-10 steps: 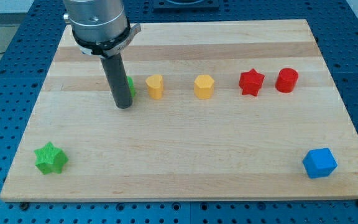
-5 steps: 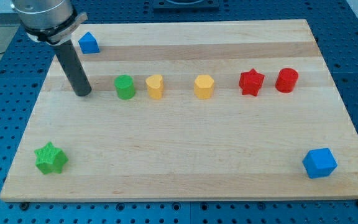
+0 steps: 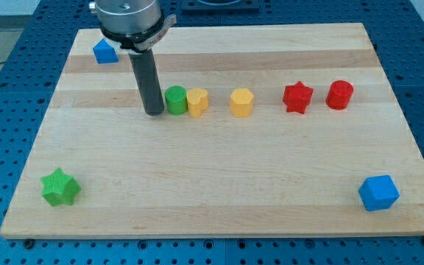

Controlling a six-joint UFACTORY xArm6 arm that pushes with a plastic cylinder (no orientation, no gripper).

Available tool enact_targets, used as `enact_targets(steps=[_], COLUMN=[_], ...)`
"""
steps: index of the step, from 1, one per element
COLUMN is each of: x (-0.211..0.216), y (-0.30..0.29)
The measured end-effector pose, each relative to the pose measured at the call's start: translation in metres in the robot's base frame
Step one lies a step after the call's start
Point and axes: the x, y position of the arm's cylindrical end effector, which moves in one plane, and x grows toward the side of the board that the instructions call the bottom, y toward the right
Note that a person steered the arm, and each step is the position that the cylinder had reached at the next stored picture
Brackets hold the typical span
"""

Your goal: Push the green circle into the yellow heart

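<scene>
A: Since half a sec ago my tip (image 3: 154, 112) has swung back from the view's left & now sits touching or just beside the left side of the small green plastic circle block (image 3: 175, 100). That block has slid right, up against the yellow plastic heart block (image 3: 197, 102); before there was a gap btw them.

B: So basically done?

A: Looks like contact, yes. Risk now is over-pushing: if my tip drives on rightward, both blocks travel together twd the yellow hexagon-ish block (image 3: 242, 102) & mess up the row.

B: Off-centre push?

A: Also poss. My tip seems a bit low of the circle's middle, so the round block could roll off the heart twd the view's top.

B: Pincer state?

A: None on this rig, just a bare rod, nothing to open or close. Red star (image 3: 297, 97), red cylinder (image 3: 339, 95), blue blocks (image 3: 378, 193), green star (image 3: 59, 187) are well apart, no threat.
</scene>
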Motion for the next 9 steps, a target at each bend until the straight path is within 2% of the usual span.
enact_targets(steps=[1, 2, 5, 8, 9], x=[-0.021, -0.059, -0.059, -0.046, -0.061], y=[-0.025, -0.015, 0.032, 0.032, 0.038])
